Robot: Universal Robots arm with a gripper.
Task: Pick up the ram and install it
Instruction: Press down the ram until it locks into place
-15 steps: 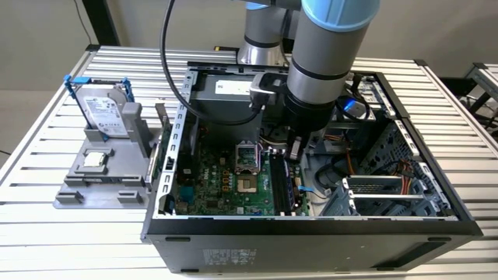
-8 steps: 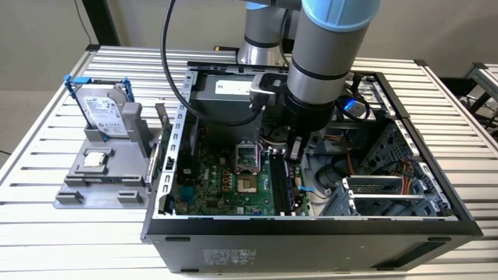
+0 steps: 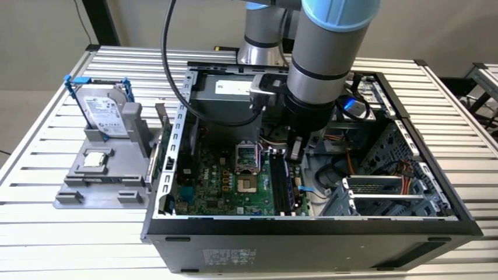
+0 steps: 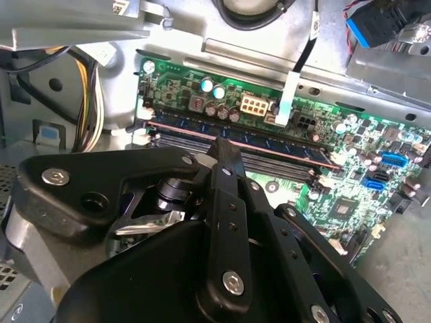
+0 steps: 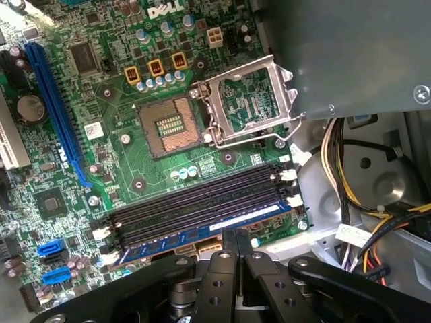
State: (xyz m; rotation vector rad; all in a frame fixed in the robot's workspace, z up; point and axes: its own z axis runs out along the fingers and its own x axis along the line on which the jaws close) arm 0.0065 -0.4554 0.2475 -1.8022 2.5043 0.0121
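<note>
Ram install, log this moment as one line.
gripper: shut, above ram | ram: in outermost motherboard slot | processor socket: open

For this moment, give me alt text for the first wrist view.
The gripper, fingers together, sits over a ram stick lying in the outermost black slot of a green motherboard. Beyond the slots, the processor socket is bare, its metal cover swung open.

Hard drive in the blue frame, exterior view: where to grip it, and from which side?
Pinch the hard drive across its thin faces near the top edge, coming straight down from above. It stands upright in the grey holder, which covers its lower part and leaves the upper part free.
</note>
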